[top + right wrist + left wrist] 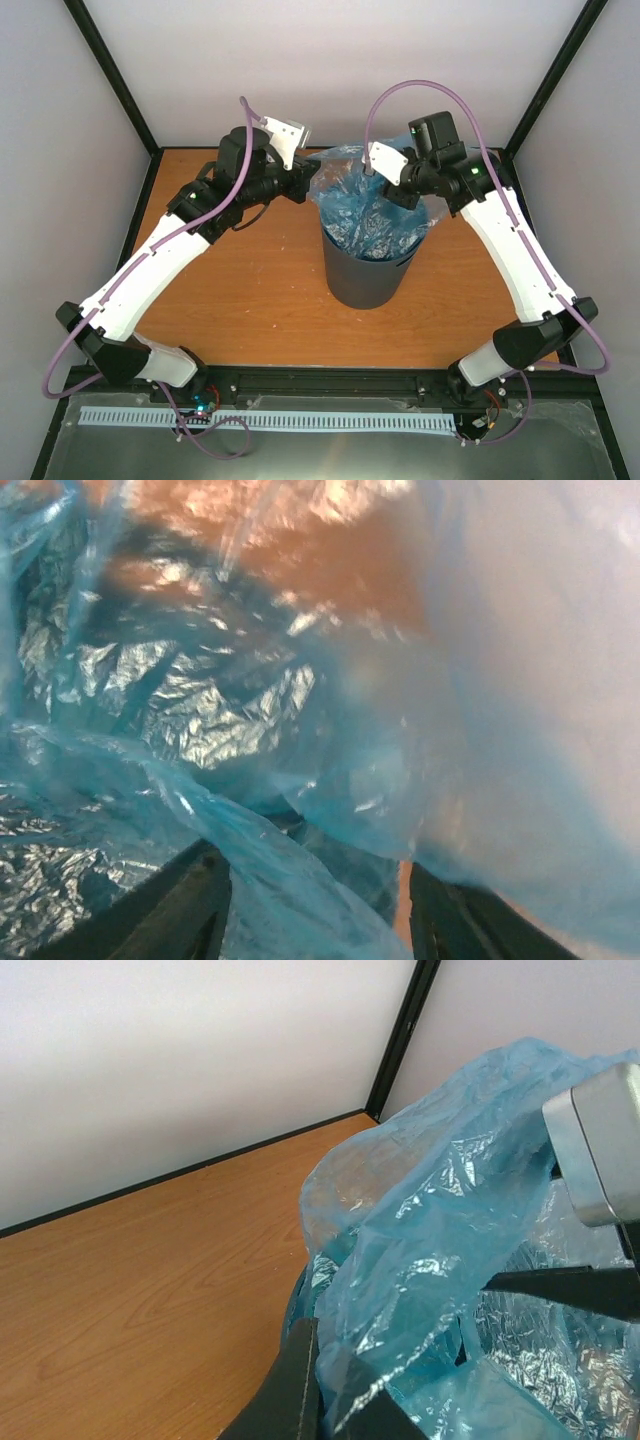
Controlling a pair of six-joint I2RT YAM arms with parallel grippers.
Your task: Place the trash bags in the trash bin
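Note:
The dark grey trash bin (365, 275) stands upright mid-table. The light-blue trash bag (365, 215) lies in its mouth, crumpled down inside, with its edges standing above the rim at the back. My left gripper (308, 182) is at the bin's left rim. In the left wrist view it (335, 1400) is shut on a fold of the bag (440, 1210). My right gripper (396, 185) is over the bin's mouth. In the right wrist view it (315, 910) has its jaws wide apart, with the bag film (300, 780) draped loosely between them.
The wooden table (250, 290) is enclosed by pale walls with black corner posts (120, 80). The back wall is just behind the bin. The right gripper's grey camera housing (600, 1150) shows close across the bag in the left wrist view.

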